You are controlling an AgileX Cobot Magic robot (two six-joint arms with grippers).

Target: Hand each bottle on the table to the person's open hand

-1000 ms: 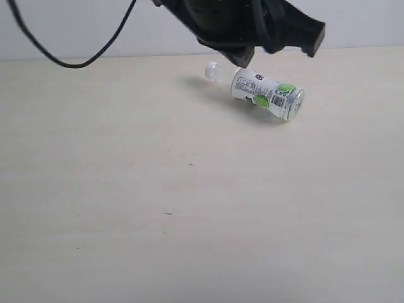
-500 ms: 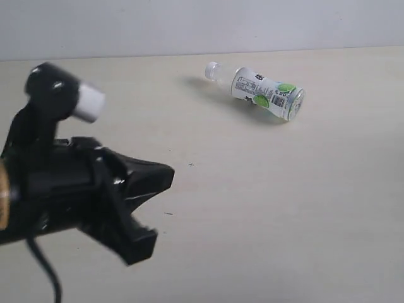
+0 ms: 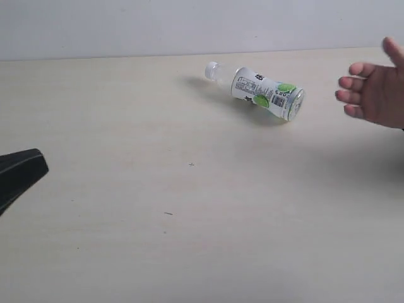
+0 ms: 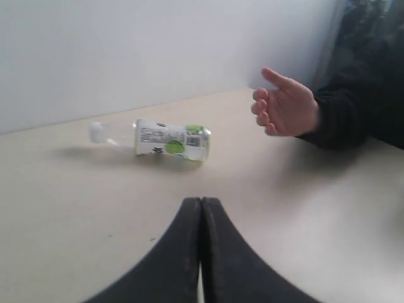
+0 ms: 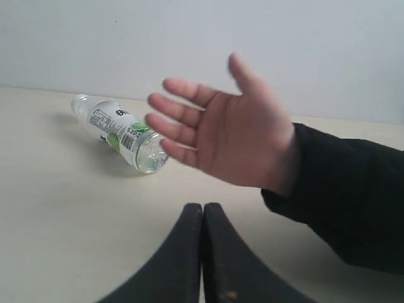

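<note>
One clear bottle (image 3: 262, 92) with a white cap and a green-accented label lies on its side at the far middle of the pale table (image 3: 202, 240); it also shows as the bottle (image 4: 167, 139) and the bottle (image 5: 123, 133) in the wrist views. The person's open hand (image 3: 374, 91) hovers at the right edge, right of the bottle; the hand (image 4: 287, 104) and the hand (image 5: 227, 136) show too. My left gripper (image 4: 201, 203) is shut and empty, well short of the bottle; its tip (image 3: 22, 170) pokes in at the left edge. My right gripper (image 5: 202, 208) is shut and empty, below the hand.
A pale wall (image 3: 189, 25) runs behind the table's far edge. The person's dark sleeve (image 5: 353, 196) stretches over the table on the right side. A few tiny dark specks (image 3: 167, 214) dot the surface.
The left arm, which hung over the bottle and then filled the lower left, has drawn back to the left edge. The person's hand has come in at the right. The bottle has not moved.
</note>
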